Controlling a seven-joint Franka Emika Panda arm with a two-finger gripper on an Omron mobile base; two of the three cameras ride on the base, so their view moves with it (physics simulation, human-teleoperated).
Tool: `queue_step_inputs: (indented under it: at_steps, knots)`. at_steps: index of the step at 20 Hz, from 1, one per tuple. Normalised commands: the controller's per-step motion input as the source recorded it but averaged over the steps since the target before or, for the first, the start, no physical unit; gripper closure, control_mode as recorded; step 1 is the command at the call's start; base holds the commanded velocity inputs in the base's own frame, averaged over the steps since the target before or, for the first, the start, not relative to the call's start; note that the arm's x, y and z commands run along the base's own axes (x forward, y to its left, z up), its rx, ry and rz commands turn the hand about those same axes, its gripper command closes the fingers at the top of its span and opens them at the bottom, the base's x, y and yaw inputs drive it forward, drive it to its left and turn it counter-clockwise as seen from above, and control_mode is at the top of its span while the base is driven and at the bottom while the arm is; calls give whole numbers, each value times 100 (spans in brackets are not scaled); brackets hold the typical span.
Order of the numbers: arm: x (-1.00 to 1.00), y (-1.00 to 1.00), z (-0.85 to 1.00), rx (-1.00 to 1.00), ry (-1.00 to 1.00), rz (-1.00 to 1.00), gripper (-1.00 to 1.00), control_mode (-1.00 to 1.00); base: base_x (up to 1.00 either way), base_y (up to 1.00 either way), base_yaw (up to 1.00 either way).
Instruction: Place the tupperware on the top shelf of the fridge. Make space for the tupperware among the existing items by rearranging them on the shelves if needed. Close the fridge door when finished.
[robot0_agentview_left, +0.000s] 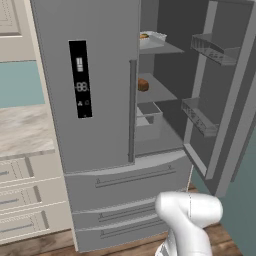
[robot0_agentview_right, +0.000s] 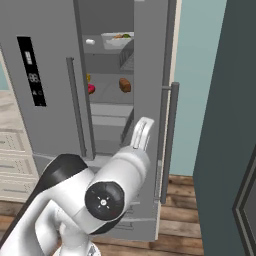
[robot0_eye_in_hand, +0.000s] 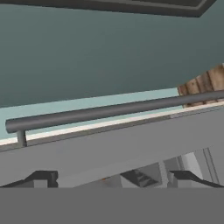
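The tupperware (robot0_agentview_left: 151, 37) sits on the top shelf (robot0_agentview_left: 167, 48) of the fridge (robot0_agentview_left: 95, 100), whose right door (robot0_agentview_left: 235, 100) stands open. From the right base view the tupperware (robot0_agentview_right: 118, 39) has a small white block (robot0_agentview_right: 90, 42) to its left. Lower down are a yellow cheese wedge (robot0_agentview_right: 88, 77), a red doughnut (robot0_agentview_right: 91, 89) and a brown loaf chunk (robot0_agentview_right: 125, 85). My gripper (robot0_eye_in_hand: 113, 181) is open, close to the open door's free edge, beside its bar handle (robot0_eye_in_hand: 113, 109). Nothing is between the fingers.
Two wire-fronted door baskets (robot0_agentview_left: 215, 49) hang inside the open door. A grey drawer (robot0_agentview_left: 147, 120) sits low in the cavity. A dark panel (robot0_agentview_right: 230, 125) stands close on the right. Cabinet drawers (robot0_agentview_left: 20, 195) and a counter lie to the left.
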Motion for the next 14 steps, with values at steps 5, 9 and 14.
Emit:
queue_step_inputs:
  at_steps: [5,9,14]
  knots:
    - [31,-9,-9,0,4,9,-100,-100,0,0,0]
    - [16,-28,-2,0,0,2,-100,-100,0,0,0]
    - [20,-25,-6,0,0,1,-100,-100,0,0,0]
